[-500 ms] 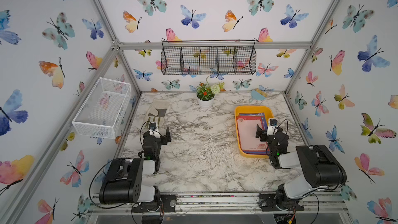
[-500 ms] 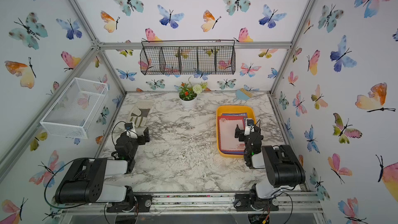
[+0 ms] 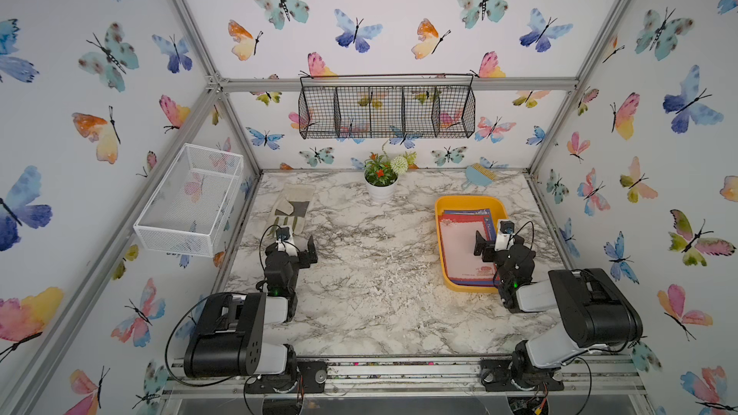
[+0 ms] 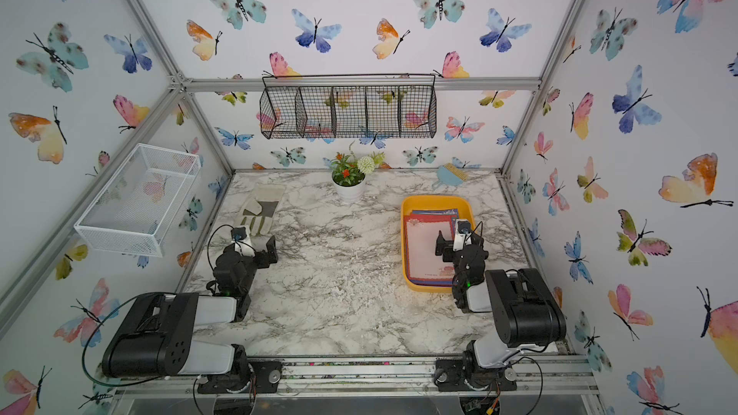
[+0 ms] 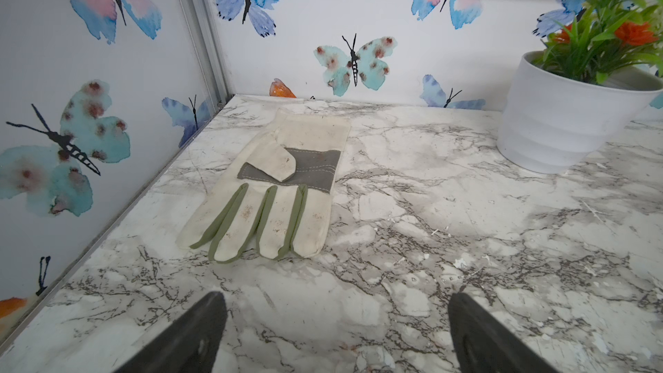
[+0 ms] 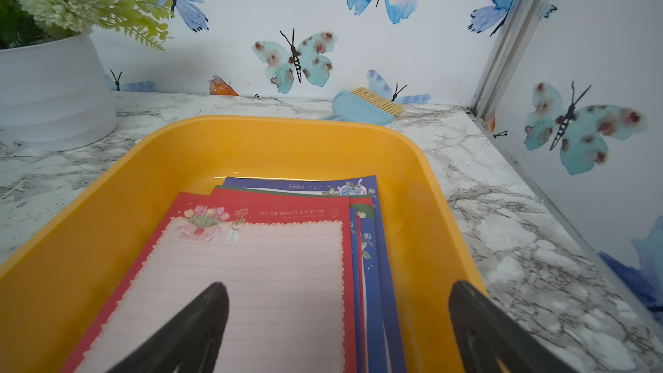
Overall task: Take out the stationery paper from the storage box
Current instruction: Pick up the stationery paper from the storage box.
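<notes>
No visible shift in half a second: the right tool (image 6: 337, 285) hangs wide open above the red-and-blue-bordered stationery paper (image 6: 251, 274) inside the shallow yellow-orange plastic storage box (image 6: 269, 145), the left tool (image 5: 335, 296) is open too, so removal hasn't begun.

place: robot test cell | evidence: aluminium frame (image 3: 519, 83) — butterfly-papered walls (image 3: 383, 57), marble tabletop (image 3: 379, 273)

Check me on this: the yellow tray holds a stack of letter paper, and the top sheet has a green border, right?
Not quite. The yellow tray does hold a stack of letter paper, but the top sheet has a red border, not green. The right wrist view shows it plainly.
</notes>
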